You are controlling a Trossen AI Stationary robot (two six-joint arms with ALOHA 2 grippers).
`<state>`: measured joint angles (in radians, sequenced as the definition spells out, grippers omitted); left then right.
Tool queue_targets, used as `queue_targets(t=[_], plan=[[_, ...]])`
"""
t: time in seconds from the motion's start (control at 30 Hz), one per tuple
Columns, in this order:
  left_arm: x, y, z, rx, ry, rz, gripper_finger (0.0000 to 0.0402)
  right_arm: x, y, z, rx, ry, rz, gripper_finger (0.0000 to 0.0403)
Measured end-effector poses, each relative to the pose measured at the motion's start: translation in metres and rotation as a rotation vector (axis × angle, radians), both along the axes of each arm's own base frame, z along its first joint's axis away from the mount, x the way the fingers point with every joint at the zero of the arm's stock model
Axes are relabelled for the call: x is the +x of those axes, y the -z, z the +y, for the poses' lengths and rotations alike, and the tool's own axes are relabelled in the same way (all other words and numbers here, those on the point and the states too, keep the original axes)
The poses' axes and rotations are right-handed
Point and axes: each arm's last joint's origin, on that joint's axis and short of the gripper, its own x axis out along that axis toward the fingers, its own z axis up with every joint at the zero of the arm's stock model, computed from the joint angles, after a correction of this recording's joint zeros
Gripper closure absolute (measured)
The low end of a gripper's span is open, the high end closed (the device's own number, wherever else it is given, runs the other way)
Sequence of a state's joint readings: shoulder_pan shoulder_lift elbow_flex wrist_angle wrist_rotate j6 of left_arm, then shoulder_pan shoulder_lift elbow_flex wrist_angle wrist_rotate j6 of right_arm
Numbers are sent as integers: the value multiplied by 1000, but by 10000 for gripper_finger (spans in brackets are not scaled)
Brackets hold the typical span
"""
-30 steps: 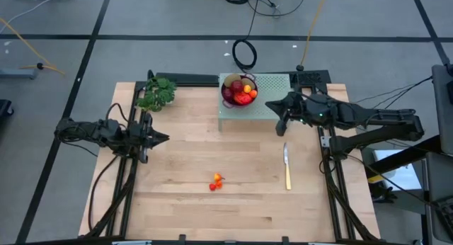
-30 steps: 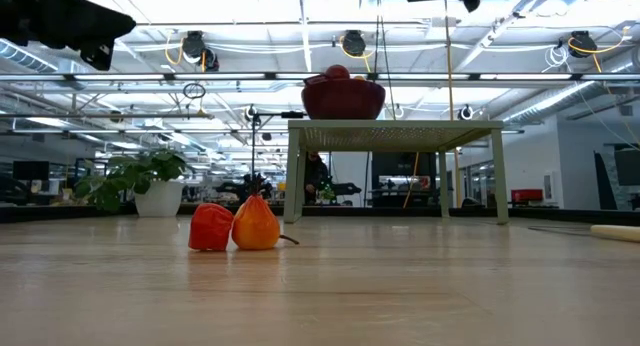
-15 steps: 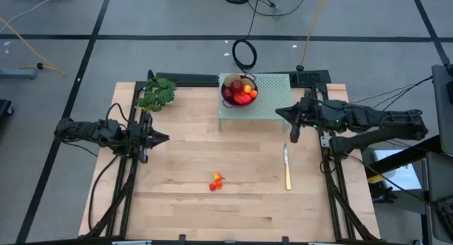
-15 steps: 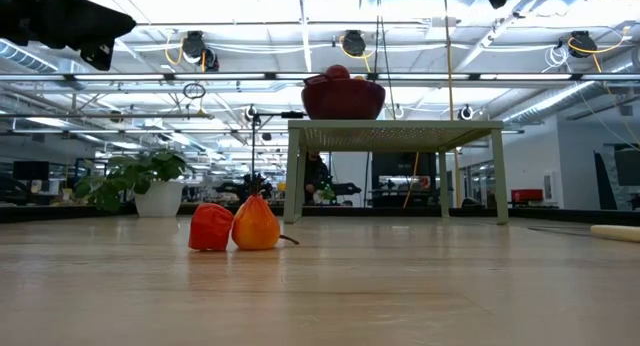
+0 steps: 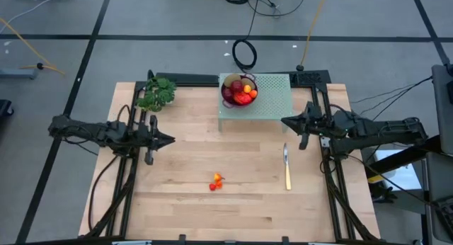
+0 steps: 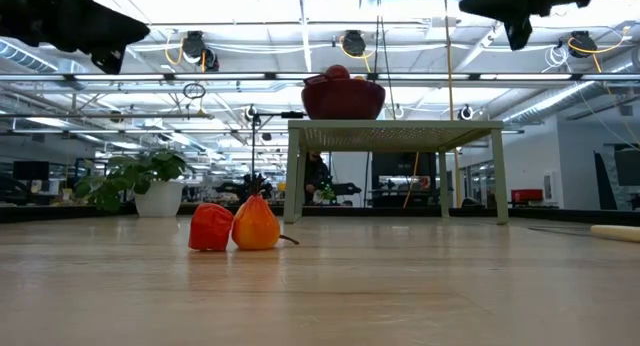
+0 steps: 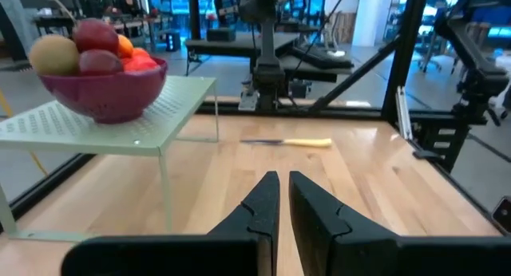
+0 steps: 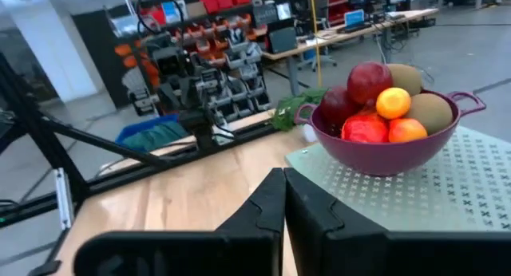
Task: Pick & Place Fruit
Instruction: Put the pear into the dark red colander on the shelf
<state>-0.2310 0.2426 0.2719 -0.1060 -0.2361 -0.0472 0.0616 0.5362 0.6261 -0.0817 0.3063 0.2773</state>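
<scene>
- Purple bowl (image 5: 239,93) sits on pale green perforated stand (image 5: 272,103) at far-centre of wooden table (image 5: 177,209).
- Fruit in bowl (image 8: 382,108): 2 dark red round ones, 2 olive-brown kiwis, small orange ones + a red piece, piled above rim.
- 3 small fruits (image 5: 215,183) on bare tabletop, mid-front, touching each other: 1 red, 1 orange-red, 1 yellow-orange; well apart from stand.
- Left gripper (image 5: 167,140) over table's left side, pointing toward centre, raised off surface; fingers (image 7: 261,203) nearly together w/ thin gap, nothing between them.
- Right gripper (image 5: 286,122) at right side, just beside stand's near-right corner, above knife tip; fingers (image 8: 267,204) pressed together, empty.
- Yellow-handled knife (image 5: 287,166) lies flat on right part of table, handle toward front edge.
- Green leafy bunch (image 5: 157,93) at far-left corner of table.
</scene>
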Motion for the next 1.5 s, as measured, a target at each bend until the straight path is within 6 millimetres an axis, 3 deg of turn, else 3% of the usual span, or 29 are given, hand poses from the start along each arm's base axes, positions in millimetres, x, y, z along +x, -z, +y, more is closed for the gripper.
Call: queue_targets(t=[0.27, 0.7, 1.07, 1.5], plan=[[29, 1, -7, -16, -12, 64, 369, -22, 14, -1, 3, -24, -64, 403], [81, -33, -30, -46, 10, 360, 369, -50, 8, -1, -72, -76, -178, 403], [119, -43, -72, -185, 55, 493, 369, -48, 19, 0, -73, -103, -129, 403], [162, -27, -119, -276, 53, 617, 369, -35, 47, 2, -74, -154, -153, 403]])
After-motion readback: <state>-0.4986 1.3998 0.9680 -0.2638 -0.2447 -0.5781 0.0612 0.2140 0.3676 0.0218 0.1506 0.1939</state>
